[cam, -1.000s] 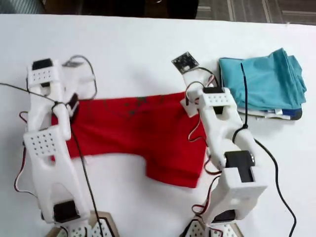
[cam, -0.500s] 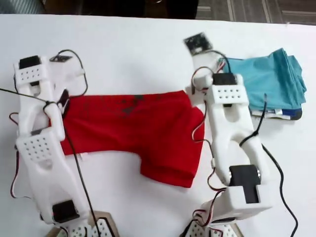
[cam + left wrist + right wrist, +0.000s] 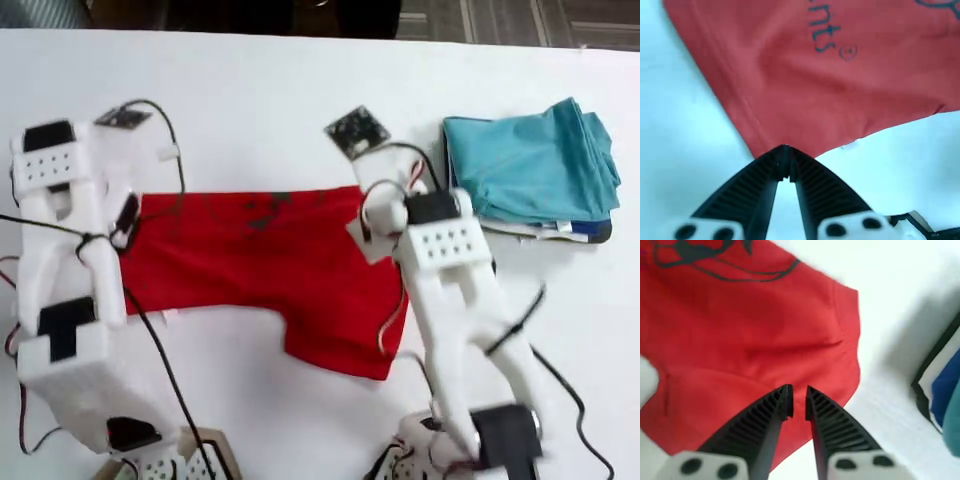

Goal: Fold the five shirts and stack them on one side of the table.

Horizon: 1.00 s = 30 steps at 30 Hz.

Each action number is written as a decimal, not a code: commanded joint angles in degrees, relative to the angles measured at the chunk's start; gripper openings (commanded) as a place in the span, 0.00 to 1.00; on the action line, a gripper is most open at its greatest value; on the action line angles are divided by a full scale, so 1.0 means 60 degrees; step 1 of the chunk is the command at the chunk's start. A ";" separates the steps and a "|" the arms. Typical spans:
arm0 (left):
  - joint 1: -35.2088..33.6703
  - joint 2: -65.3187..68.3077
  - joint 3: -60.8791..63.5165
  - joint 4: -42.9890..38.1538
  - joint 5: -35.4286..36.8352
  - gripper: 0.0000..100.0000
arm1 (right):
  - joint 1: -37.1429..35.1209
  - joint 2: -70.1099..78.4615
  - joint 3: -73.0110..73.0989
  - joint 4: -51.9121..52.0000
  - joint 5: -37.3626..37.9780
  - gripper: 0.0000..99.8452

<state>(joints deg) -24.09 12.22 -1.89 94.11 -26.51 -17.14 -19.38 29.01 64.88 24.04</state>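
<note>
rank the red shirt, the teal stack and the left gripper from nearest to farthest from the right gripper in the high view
1. red shirt: directly under the right gripper, at the shirt's right edge.
2. teal stack: on the table's right side, apart from the shirt.
3. left gripper: at the shirt's far left end.

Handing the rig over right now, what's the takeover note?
Left gripper: shut, tips at the red shirt corner; can't tell if it pinches cloth.
Right gripper: slightly open above the same shirt.
Done: folded stack, teal on top, sits on the table on the right arm's side.
Left: finish folding the red shirt mid-table, then add it to the stack.
</note>
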 commanded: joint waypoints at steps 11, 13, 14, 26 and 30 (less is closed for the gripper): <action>0.0015 -0.3648 0.5560 -0.2608 -0.0088 0.03 | -0.0564 -0.3158 0.3355 0.0095 0.0806 0.06; 0.0015 -0.4073 0.6190 -0.2916 -0.0117 0.03 | -0.0564 -0.3289 0.3795 0.0095 0.1128 0.06; 0.0015 -0.4293 0.6513 -0.3121 -0.0132 0.03 | -0.0564 -0.3363 0.3985 0.0095 0.1275 0.06; 0.0029 -0.4777 0.9575 -0.6476 -0.0059 0.03 | -0.1941 -0.3421 0.5846 0.0110 0.2476 0.06; 0.0015 -0.4850 0.9956 -0.6886 -0.0044 0.03 | -0.3070 -0.3421 0.5846 0.0564 0.2462 0.06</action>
<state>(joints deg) -24.18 -15.56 57.36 54.90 -26.59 -31.65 -38.11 64.26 66.46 38.29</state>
